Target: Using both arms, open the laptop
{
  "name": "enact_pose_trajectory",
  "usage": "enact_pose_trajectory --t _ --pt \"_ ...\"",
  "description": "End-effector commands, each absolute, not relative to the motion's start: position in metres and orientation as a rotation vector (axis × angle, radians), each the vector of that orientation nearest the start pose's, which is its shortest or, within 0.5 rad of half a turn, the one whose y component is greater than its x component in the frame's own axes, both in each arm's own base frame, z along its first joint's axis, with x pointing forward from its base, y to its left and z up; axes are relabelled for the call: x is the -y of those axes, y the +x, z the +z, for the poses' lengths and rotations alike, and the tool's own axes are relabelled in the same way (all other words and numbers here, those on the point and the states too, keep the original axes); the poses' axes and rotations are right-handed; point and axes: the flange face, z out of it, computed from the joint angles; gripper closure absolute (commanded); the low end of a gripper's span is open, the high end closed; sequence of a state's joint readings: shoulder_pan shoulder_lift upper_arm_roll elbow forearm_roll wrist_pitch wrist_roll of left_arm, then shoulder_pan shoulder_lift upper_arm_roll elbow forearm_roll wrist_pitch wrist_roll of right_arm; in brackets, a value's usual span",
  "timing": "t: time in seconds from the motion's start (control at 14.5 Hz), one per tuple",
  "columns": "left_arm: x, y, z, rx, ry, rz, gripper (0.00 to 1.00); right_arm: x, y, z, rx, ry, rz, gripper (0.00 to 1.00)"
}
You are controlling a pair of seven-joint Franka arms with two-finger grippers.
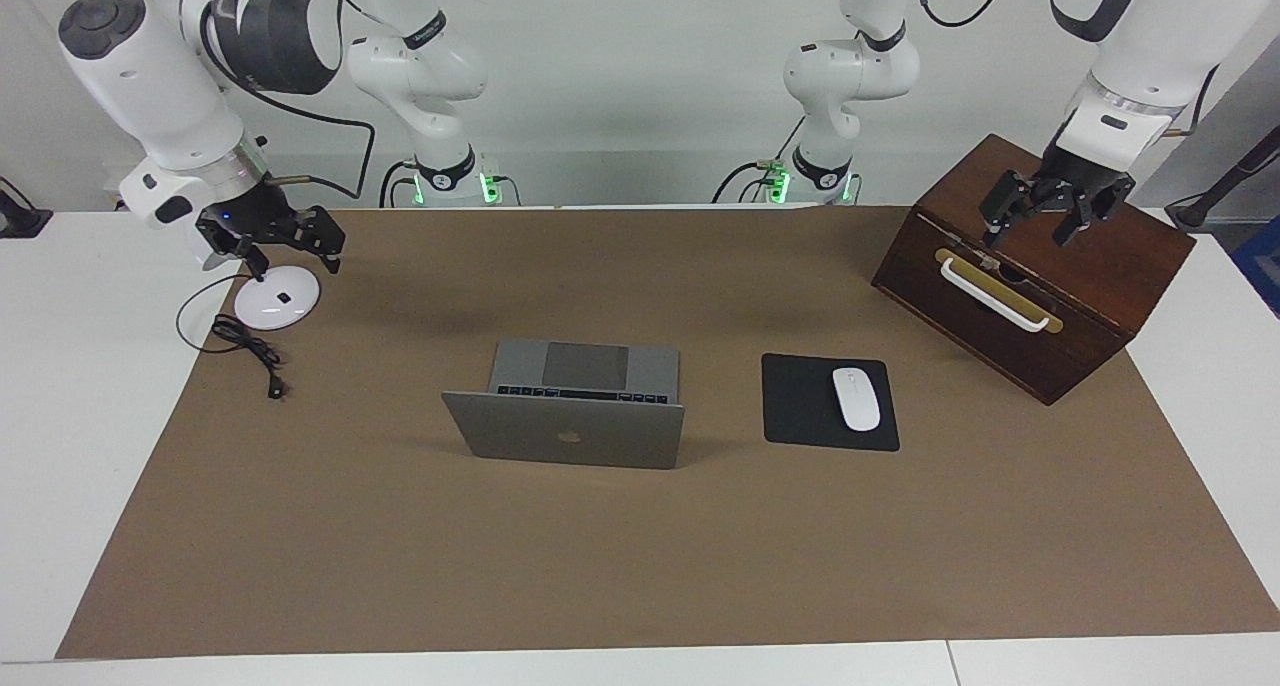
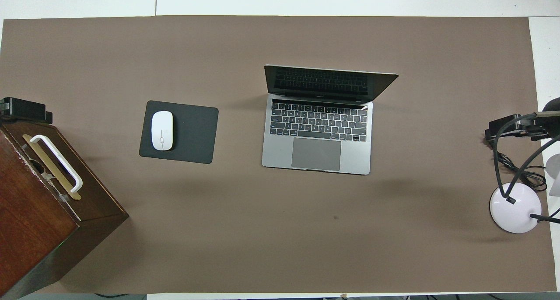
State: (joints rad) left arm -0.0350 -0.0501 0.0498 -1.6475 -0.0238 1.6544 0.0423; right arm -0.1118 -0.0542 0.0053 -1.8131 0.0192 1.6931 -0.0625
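Note:
The silver-grey laptop (image 1: 570, 431) stands open in the middle of the brown mat, its lid upright with the apple logo facing away from the robots. In the overhead view the laptop (image 2: 317, 142) shows its dark screen, keyboard and trackpad. My left gripper (image 1: 1035, 228) hangs open and empty over the wooden box, well away from the laptop; its tip also shows in the overhead view (image 2: 22, 109). My right gripper (image 1: 295, 256) hangs open and empty over the white round disc at the right arm's end of the table, and it also shows in the overhead view (image 2: 512, 127).
A dark wooden box (image 1: 1040, 266) with a white handle sits at the left arm's end. A black mouse pad (image 1: 800, 406) with a white mouse (image 1: 856, 398) lies beside the laptop. A white round disc (image 1: 277, 298) with a black cable lies at the right arm's end.

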Motion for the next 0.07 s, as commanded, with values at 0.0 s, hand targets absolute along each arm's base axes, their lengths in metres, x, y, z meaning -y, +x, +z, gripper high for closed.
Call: enact_pose_trajectory --t 0.0 --pt "-0.0054 0.5421 0.6231 -0.022 -3.164 -0.083 0.00 0.0602 0.5337 0.5520 -0.047 -3.132 0.078 0.00"
